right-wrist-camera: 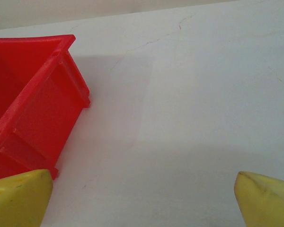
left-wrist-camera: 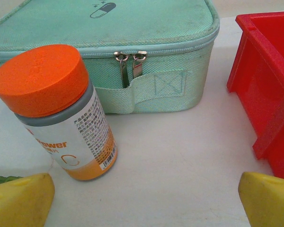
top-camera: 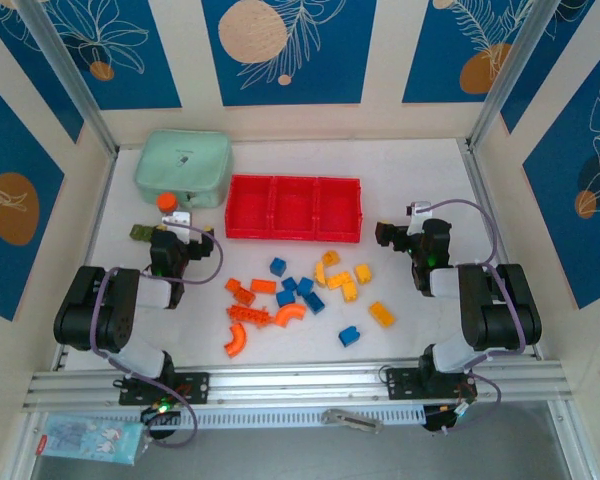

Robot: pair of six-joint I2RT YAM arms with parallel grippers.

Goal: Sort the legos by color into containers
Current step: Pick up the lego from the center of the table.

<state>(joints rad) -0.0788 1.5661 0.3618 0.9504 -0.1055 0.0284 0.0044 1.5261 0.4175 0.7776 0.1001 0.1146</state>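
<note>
Both spread wide: left end effector [left-wrist-camera: 144, 191] faces bottle [left-wrist-camera: 61, 109] and mint case [left-wrist-camera: 132, 42], right end effector [right-wrist-camera: 142, 184] beside tray [right-wrist-camera: 35, 111]

Bottle [left-wrist-camera: 61, 123], white-and-orange label [left-wrist-camera: 68, 151]: orange lettering, legible part "ower"; below it a large orange "C"; barcode [left-wrist-camera: 108, 160] at the label's 5 o'clock edge; fine print [left-wrist-camera: 92, 127], too small to read. Mint green case [left-wrist-camera: 146, 33], lid: dark capsule pictogram [left-wrist-camera: 102, 9] with small plus marks, at 1 o'clock from the bottle
</note>
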